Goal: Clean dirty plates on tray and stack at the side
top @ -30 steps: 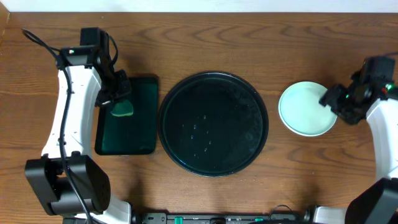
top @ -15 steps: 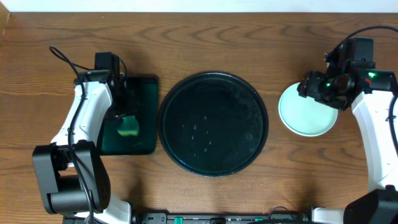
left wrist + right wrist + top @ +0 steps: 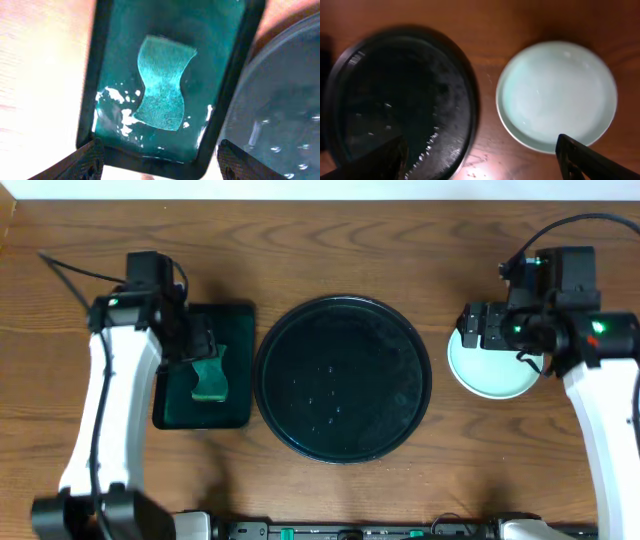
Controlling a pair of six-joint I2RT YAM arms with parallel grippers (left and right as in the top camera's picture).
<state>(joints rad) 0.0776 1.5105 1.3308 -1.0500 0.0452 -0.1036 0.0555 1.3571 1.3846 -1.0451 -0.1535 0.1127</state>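
Counts by kind:
- round black tray, frame centre: one
- rectangular dark green tray, left of centre: one
- green sponge, inside it: one
- pale mint plate, right of frame: one seen from above; whether others lie beneath, cannot tell
- arms: two, left arm at left edge, right arm at right edge

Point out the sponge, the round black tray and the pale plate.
sponge (image 3: 162, 84): left wrist view, on its narrow middle.
round black tray (image 3: 343, 380): overhead view, on its bare floor.
pale plate (image 3: 556, 95): right wrist view, on its centre.
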